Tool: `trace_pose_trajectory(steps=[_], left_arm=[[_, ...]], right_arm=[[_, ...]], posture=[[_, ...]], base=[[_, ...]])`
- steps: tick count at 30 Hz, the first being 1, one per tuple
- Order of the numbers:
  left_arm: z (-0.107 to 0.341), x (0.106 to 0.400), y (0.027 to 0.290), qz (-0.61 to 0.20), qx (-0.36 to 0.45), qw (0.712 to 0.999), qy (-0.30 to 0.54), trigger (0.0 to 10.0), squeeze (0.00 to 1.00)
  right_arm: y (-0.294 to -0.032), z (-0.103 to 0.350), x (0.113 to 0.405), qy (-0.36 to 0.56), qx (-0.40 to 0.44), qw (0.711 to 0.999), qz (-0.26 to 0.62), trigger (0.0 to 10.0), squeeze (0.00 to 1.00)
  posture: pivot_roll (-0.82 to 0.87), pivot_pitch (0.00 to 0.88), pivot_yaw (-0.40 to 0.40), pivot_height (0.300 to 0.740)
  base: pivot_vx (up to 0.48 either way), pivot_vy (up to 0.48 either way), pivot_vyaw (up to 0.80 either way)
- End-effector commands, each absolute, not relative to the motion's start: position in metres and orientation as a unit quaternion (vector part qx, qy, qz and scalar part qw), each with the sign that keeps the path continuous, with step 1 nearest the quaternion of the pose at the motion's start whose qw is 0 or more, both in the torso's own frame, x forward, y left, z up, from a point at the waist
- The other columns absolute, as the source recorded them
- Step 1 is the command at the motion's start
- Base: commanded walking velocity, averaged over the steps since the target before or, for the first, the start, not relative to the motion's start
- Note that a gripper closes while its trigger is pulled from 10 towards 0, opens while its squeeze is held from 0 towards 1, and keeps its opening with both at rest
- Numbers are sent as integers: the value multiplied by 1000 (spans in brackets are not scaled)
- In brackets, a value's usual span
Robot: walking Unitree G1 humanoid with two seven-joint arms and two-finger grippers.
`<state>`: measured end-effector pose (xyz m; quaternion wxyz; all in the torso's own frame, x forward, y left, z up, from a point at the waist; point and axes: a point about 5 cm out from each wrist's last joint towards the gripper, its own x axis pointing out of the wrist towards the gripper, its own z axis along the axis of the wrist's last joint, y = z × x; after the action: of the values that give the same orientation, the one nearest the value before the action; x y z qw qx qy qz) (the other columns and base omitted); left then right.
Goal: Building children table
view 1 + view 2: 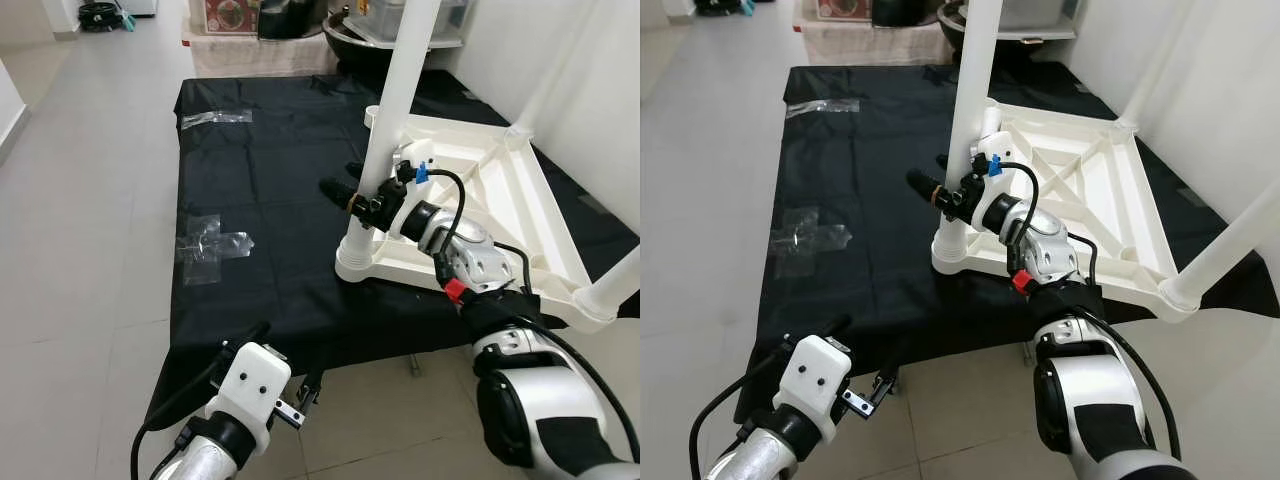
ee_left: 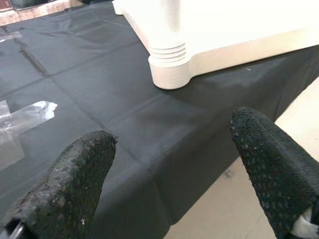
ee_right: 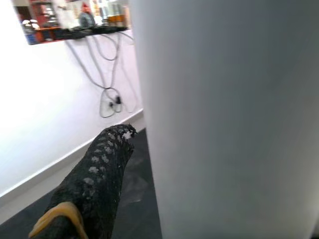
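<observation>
Closest to me, low at the front edge of the black-draped bench (image 1: 270, 240), hangs the left end effector (image 2: 169, 164), its two black fingers (image 2: 75, 184) spread wide and holding nothing, pointed across the cloth toward the table's near corner. Beyond it the right end effector (image 1: 352, 192) reaches in from the robot's right and is open around a white table leg (image 1: 395, 100); one black finger (image 3: 97, 179) shows apart from the leg in the wrist view. That leg stands upright in the ribbed corner socket (image 1: 358, 255) of the upside-down white children's table top (image 1: 500, 215), which lies on the right half of the bench with its ribbed underside facing up. I count three legs standing on the frame: the one between the right fingers, a second (image 1: 550, 90) at the far right corner and a third (image 1: 615, 285) at the near right corner. Two patches of clear tape lie on the cloth, one (image 1: 210, 242) near the left edge, another (image 1: 215, 117) farther back. Grey floor tiles (image 1: 80, 250) surround the bench.
</observation>
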<state>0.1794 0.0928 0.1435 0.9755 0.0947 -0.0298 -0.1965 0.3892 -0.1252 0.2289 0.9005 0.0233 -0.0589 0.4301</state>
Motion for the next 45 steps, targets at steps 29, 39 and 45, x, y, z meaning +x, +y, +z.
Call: trace_pose_trajectory(steps=[29,39,45], left_arm=[[149,181,91,-193,100,975,-48,10000,0],[169,182,87,-189,94,974,-82,10000,0],[183,186,83,-181,85,974,-109,10000,0]], right_arm=[[-133,186,359,-24,72,994,-82,902,0],[-125,194,368,-84,57,995,3,10000,1000],[-132,190,374,-73,51,979,184,10000,0]], posture=[[99,111,-94,740],[96,102,-99,740],[94,92,-98,740]], base=[[0,0,0],[0,0,0],[0,0,0]])
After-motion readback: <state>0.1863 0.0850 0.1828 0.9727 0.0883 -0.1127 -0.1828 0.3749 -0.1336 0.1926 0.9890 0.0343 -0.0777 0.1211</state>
